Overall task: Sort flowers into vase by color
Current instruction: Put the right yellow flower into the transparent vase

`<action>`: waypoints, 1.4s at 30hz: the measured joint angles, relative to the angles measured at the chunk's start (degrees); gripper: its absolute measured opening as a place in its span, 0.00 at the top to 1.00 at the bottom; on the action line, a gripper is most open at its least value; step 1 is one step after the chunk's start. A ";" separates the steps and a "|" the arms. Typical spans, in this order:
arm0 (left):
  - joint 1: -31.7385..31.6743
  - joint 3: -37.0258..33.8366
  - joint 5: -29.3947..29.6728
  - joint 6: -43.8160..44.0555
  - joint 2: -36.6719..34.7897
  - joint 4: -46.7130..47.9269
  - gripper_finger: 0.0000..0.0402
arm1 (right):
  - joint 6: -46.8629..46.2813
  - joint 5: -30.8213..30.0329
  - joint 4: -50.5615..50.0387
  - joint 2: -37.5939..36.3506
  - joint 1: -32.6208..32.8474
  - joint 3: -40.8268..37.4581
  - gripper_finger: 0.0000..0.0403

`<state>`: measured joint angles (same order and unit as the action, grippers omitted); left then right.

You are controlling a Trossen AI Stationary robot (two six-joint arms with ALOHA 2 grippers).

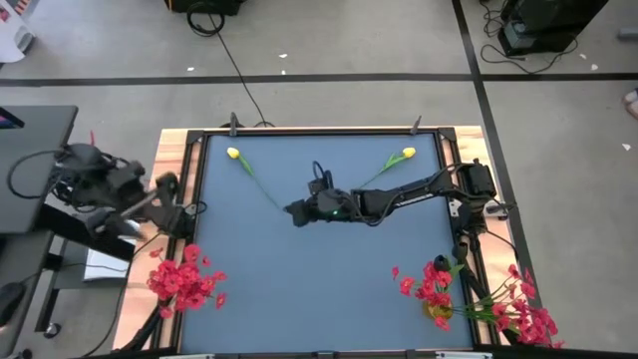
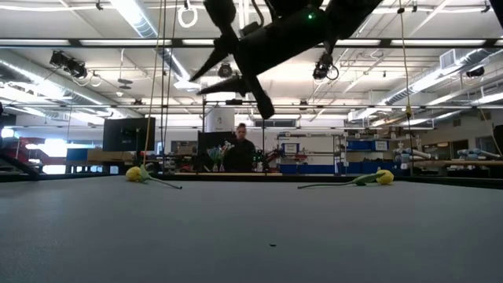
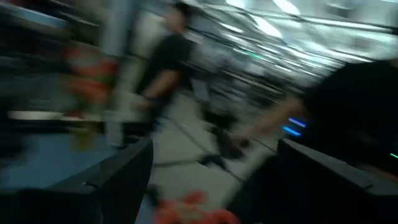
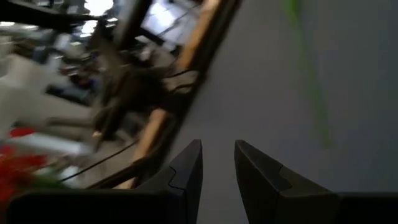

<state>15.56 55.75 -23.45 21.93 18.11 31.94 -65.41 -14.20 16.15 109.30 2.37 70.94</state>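
Dark right gripper poised above mid-bench, fingers narrowly parted, holding nothing. Two yellow fabric tulips on thin green stalks lying on the blue-grey bench toward its far edge, one left, one right. Bunches of small red artificial blossoms at the near-left and near-right corners. Left gripper off the bench's left edge, fingers spread wide, empty. Stems likely light, springy and thin; best pinched mid-stalk, clear of the crushable heads. No readable writing.
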 joint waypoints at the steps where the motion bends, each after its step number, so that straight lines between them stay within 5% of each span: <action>1: 0.01 0.99 4.48 0.05 0.03 1.74 0.13 | -0.04 -1.39 -1.59 -0.14 -0.16 0.00 0.74; 6: -0.01 2.88 21.89 7.12 0.32 13.07 0.13 | -3.35 -10.39 -16.41 -2.42 -2.23 0.00 0.74; 12: -0.01 2.86 35.49 20.87 2.03 24.07 0.13 | -10.02 -11.15 -42.66 -5.69 -8.82 0.00 0.74; 21: -0.01 2.86 49.05 32.62 8.05 29.59 0.14 | -20.05 2.31 -70.67 -6.11 -23.47 0.00 0.74; 32: -0.01 2.86 51.16 42.39 18.35 31.40 0.14 | -16.94 3.50 -72.12 -5.64 -35.00 -0.67 0.75; 42: -0.01 2.86 53.01 48.41 19.80 31.41 0.14 | -18.53 4.85 -64.11 -5.64 -40.23 -6.02 0.75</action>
<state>15.55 58.61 29.55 70.34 37.91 63.35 -83.94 -9.35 -47.97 103.66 -37.86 64.91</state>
